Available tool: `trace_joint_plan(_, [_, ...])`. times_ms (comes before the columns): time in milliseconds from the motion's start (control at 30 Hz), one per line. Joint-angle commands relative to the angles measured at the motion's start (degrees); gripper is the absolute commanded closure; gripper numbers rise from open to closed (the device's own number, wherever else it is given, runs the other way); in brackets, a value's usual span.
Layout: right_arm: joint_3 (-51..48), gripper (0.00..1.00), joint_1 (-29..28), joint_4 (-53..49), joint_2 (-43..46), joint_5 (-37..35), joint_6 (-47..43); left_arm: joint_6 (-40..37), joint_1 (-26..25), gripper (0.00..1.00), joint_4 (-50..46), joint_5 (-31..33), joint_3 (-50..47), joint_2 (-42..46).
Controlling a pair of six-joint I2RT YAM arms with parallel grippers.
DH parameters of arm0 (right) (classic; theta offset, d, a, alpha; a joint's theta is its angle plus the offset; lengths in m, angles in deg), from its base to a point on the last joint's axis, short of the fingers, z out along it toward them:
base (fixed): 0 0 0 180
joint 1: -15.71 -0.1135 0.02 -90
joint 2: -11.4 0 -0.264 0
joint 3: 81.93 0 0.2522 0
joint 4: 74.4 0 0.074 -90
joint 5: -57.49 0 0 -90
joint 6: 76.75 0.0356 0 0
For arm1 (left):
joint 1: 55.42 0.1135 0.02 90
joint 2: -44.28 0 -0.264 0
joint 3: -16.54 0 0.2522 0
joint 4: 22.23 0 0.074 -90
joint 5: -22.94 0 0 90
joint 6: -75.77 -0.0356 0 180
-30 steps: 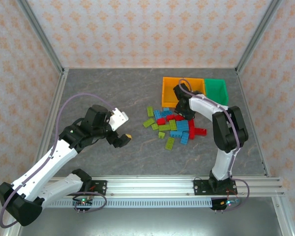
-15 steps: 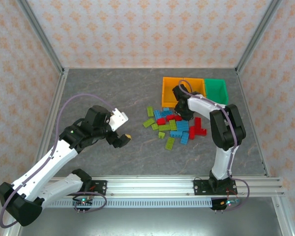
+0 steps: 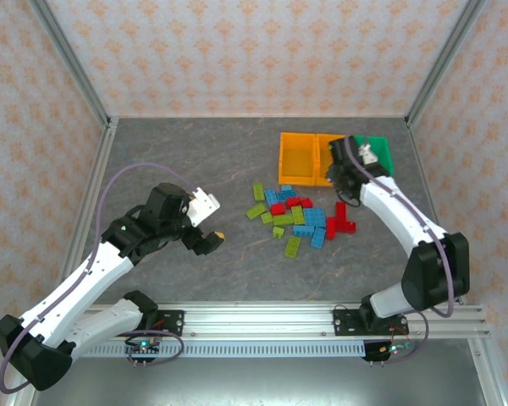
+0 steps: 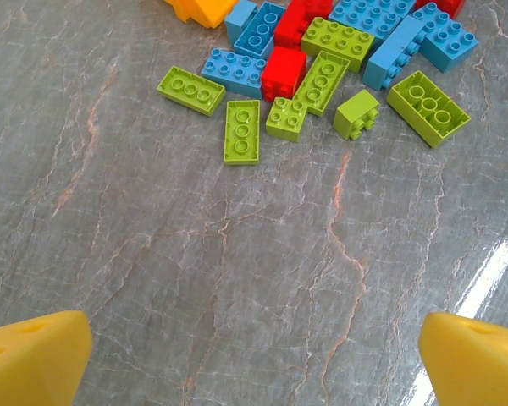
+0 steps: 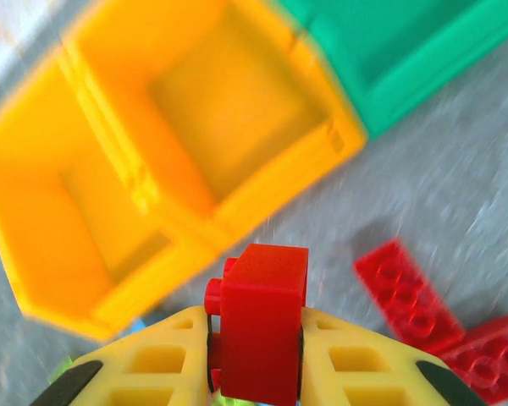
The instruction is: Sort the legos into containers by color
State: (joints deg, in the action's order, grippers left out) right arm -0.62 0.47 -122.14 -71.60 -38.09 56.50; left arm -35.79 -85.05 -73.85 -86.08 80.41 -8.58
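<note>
The legos (image 3: pixel 298 216) lie in a loose pile of lime green, light blue and red bricks mid-table. My right gripper (image 3: pixel 338 176) hovers at the near edge of the containers, shut on a red brick (image 5: pixel 258 326) held upright between its yellow fingers (image 5: pixel 161 364). Two orange bins (image 5: pixel 110 152) and a green bin (image 5: pixel 356 85) lie just beyond it. My left gripper (image 3: pixel 210 223) hangs open to the left of the pile, with bare table between its pads (image 4: pixel 34 355). Green legos (image 4: pixel 241 129) lie ahead of it.
The left orange bin (image 3: pixel 283 157), the right orange bin (image 3: pixel 322 157) and the green bin (image 3: pixel 388 157) stand in a row at the back right. Flat red bricks (image 5: pixel 406 292) lie under my right gripper. Metal frame posts and patterned walls border the table.
My right gripper shut on a red brick in the pile, then rose and swung right towards the bins. The left arm has stayed still.
</note>
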Motion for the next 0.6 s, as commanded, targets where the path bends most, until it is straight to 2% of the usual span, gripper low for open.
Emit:
trace_joint_plan(0, [4.1, 0.75, 8.1, 2.4, -5.7, -1.6, -6.9, -0.4, 0.0, 0.00, 1.3, 1.1, -0.3, 0.9])
trace_joint_plan(100, [13.9, 0.76, 13.4, -0.3, -15.5, 2.3, -10.4, -0.4, 0.0, 0.00, 1.3, 1.5, -0.4, 1.0])
trace_joint_plan(233, [23.6, 0.73, 16.6, -1.5, -25.6, 4.7, -12.4, -0.3, 0.0, 0.00, 1.1, 2.2, -0.4, 1.2])
trace_joint_plan(333, [31.5, 0.59, 17.7, -6.0, -31.3, 5.5, -12.5, -0.4, 0.0, 0.00, 1.2, 2.7, -0.7, 1.7])
trace_joint_plan(400, [33.8, 0.52, 17.8, -8.2, -31.7, 5.0, -12.3, -0.4, 0.0, 0.00, 1.1, 3.4, -1.0, 2.0])
trace_joint_plan(567, [28.2, 0.50, 17.7, -8.0, -23.4, 5.7, -11.2, -0.5, 0.0, 0.00, 1.3, 4.2, -1.2, 2.2])
